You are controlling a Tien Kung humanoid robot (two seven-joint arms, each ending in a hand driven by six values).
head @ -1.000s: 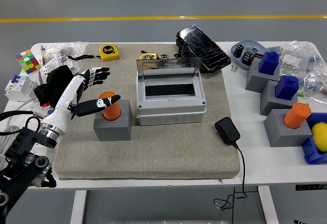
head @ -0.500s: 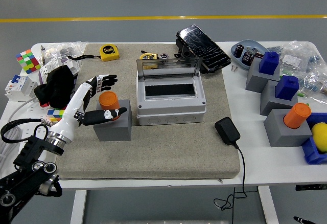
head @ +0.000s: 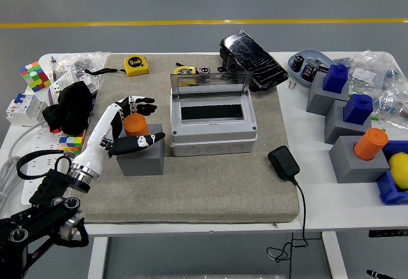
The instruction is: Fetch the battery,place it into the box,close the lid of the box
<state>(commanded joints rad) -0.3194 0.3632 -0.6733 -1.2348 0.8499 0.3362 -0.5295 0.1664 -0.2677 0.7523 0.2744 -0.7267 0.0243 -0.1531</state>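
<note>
the battery (head: 135,125) sits between our left hand's (head: 135,124) still-uncurled fingers; we should close snugly, then lift straight off its grey block (head: 141,157).

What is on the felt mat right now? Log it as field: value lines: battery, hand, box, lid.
battery: orange battery upright in the grey holder block, left of the box
hand: left hand around the battery, thumb in front, fingers behind; firm grip cannot be told
box: grey box at mat centre, dark cavity showing nothing inside
lid: clear lid open, raised at the far edge
right hand: only a fingertip in view, off the mat
</note>
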